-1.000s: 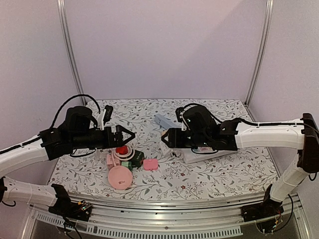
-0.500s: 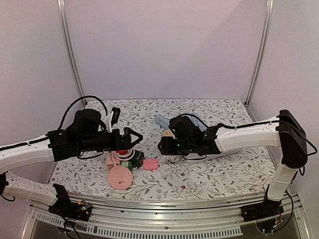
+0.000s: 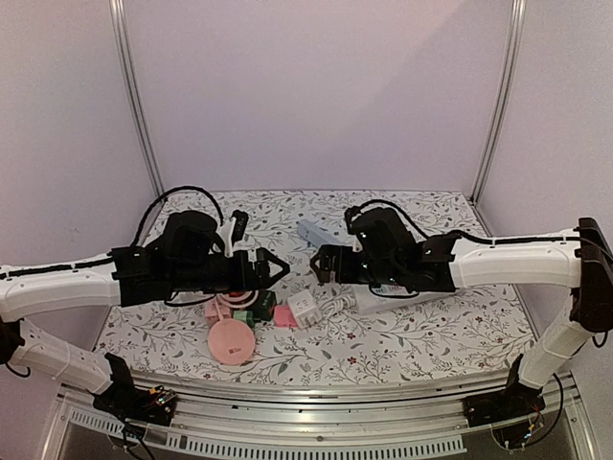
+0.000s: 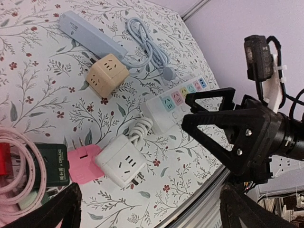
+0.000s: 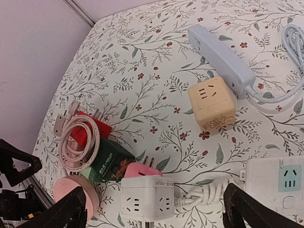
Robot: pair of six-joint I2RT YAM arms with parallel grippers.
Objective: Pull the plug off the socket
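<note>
The plug, a white cube [image 3: 305,309] with bare prongs, lies on its side on the table, free of both grippers. A coiled white cord [image 5: 205,194] runs from it toward the socket, a white strip with coloured outlets [image 4: 175,102]. In the right wrist view the plug [image 5: 146,197] sits between the wide-spread jaws of my right gripper [image 5: 154,213], which is open and hovers above it. My left gripper [image 3: 278,270] is open too, in the air left of the plug [image 4: 118,159], facing the right gripper [image 3: 319,264].
A pink plug [image 5: 137,168] touches the cube's left side, next to a green adapter [image 5: 107,161] and a red block wrapped in pink cable [image 5: 78,135]. A pink round case [image 3: 230,342] lies nearer the front. Further back are a beige cube [image 5: 211,102] and a blue strip [image 5: 218,52].
My right gripper carried the white cube left from the strip, then opened and let it go beside the pink plug. The left arm reached further right, still open.
</note>
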